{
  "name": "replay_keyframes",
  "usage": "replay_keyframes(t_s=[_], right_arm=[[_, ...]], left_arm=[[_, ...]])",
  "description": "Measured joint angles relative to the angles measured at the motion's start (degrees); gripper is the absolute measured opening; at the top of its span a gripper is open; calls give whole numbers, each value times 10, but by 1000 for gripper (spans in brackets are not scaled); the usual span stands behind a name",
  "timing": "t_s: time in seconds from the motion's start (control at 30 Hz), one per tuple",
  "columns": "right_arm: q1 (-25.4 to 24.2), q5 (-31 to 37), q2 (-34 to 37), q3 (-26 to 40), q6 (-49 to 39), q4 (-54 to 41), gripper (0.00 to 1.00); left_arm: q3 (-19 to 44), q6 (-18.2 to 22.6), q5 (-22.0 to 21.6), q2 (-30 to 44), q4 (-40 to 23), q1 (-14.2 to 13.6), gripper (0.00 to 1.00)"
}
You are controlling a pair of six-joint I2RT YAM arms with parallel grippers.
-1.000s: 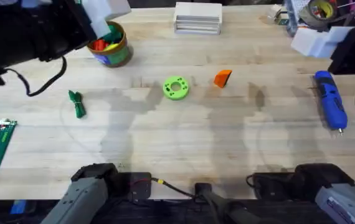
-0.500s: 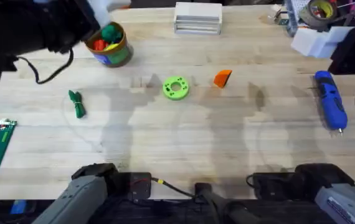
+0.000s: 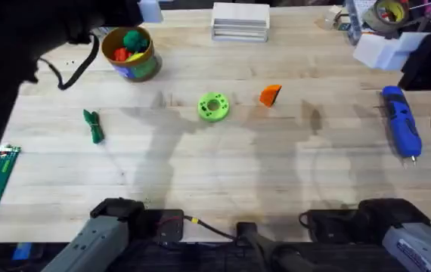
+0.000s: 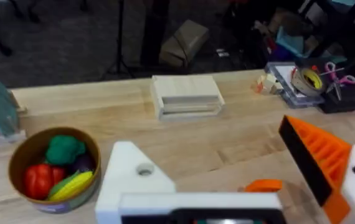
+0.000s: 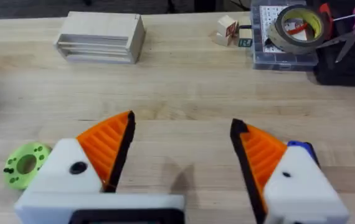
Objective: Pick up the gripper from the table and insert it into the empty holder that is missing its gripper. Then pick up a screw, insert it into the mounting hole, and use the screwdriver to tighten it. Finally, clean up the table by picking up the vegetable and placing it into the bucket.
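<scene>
Overhead: small orange ribbed plastic gripper tip [image 3: 270, 95] lying mid-table, right of round green disc [image 3: 214, 106]; blue pen-shaped screwdriver [image 3: 401, 121] far right; yellow-rimmed tin bucket [image 3: 130, 53] far left.

Left wrist: left gripper [image 4: 246, 180] open, holding nothing; plain white holder [image 4: 134, 177] bare, opposite finger orange-tipped.

Right wrist: right gripper [image 5: 180, 149] open, empty.

Judged: first step unstarted; next, grasping the tip.

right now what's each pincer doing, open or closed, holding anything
Left pincer: open, holding nothing; one finger is a bare white holder without an orange tip.
Right pincer: open, holding nothing.
</scene>
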Motion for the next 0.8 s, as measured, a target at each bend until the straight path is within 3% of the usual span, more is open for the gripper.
replay_keyframes(t_s=[0.2,0.57,0.8], right_arm=[[0,0,0,0,0,0,992],[0,0,0,0,0,0,992],[0,0,0,0,0,0,991]], left_arm=[[-69,10,-44,-77,45,-15,995],[-337,3,-60,-268,278,-15,995],[-464,-15,-59,-382,339,-15,995]])
